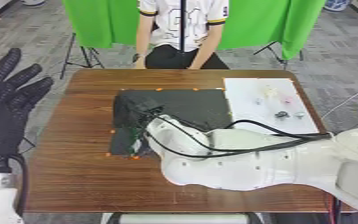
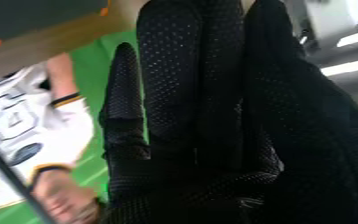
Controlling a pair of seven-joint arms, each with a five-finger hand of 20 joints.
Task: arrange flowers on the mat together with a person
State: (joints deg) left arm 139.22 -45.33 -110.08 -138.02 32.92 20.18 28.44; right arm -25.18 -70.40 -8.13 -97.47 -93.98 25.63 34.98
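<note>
My left hand (image 1: pixel 14 107) is at the far left, beside the table, open with its fingers spread. From the right, my right arm reaches across the table, and my right hand (image 1: pixel 142 111) is over the left part of the dark mat (image 1: pixel 198 100). Close up in the right wrist view, my right hand (image 2: pixel 198 105) has straight fingers lying close together. A green and white item (image 1: pixel 138 144) lies at the mat's left side, partly hidden by the hand and arm; I cannot tell exactly what it is. Pale flowers (image 1: pixel 270 92) lie on the white sheet (image 1: pixel 246 107).
Small dark pieces (image 1: pixel 282 114) lie on the white sheet, right of the mat. Black cables run along my right arm, which covers the mat's lower right part. Orange marks line the mat's edges. The brown wooden table (image 1: pixel 78 180) extends left of and below the mat.
</note>
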